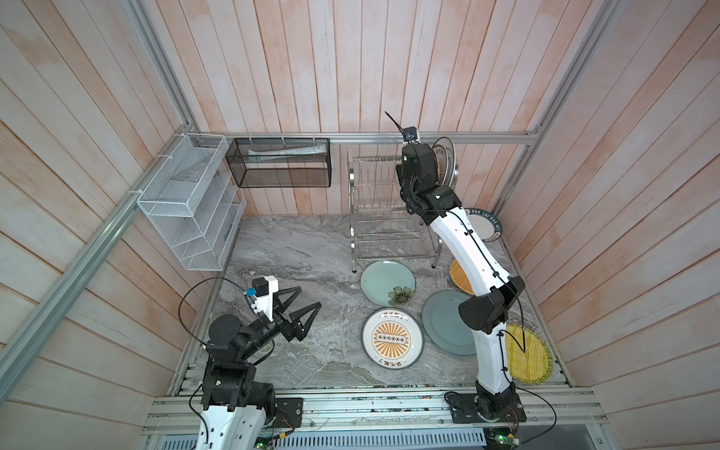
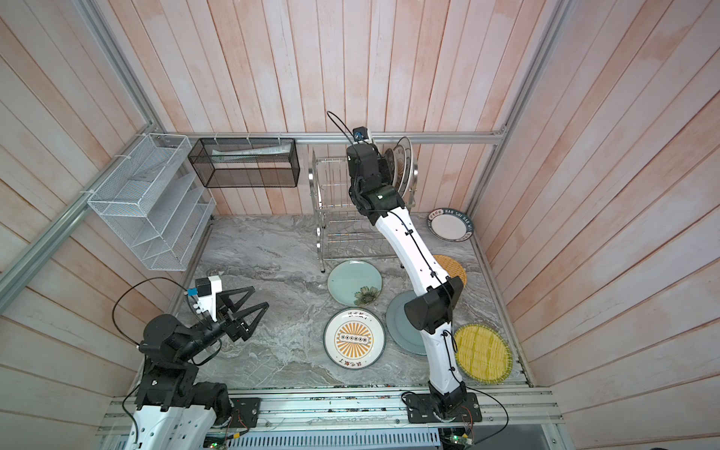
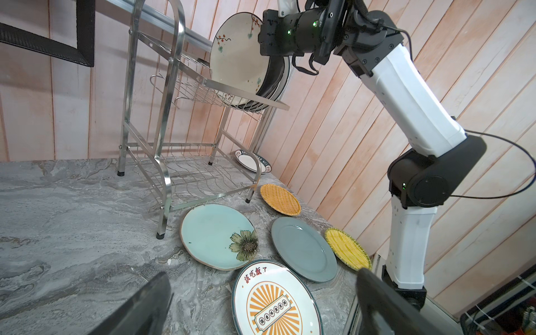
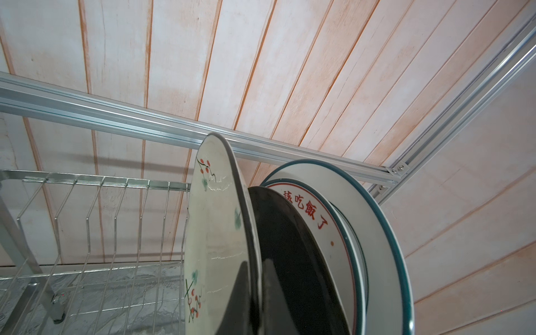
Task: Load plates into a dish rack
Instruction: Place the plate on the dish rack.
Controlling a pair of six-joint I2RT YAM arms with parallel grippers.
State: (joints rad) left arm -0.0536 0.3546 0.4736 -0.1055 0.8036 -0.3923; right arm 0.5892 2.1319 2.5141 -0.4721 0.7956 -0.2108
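The steel dish rack (image 1: 383, 218) (image 3: 171, 121) stands at the back of the marble table. My right gripper (image 4: 255, 265) is shut on the rim of a cream berry-painted plate (image 4: 214, 232) (image 3: 235, 58), upright in the upper tier beside a black plate (image 4: 284, 232) and two white teal-rimmed plates (image 4: 362, 217). Flat on the table lie a pale green flower plate (image 1: 383, 280), a sunburst plate (image 1: 391, 338), a grey-blue plate (image 1: 444, 319), an orange woven plate (image 3: 280, 198), a yellow woven plate (image 1: 533, 354) and a white lettered plate (image 2: 450, 225). My left gripper (image 1: 309, 297) (image 3: 261, 290) hovers open, left of the sunburst plate.
A white mesh organiser (image 1: 187, 202) and a black mesh basket (image 1: 278, 163) hang on the back left wall. The right arm (image 1: 463, 241) reaches over the grey-blue and orange plates. Wooden walls close in on three sides.
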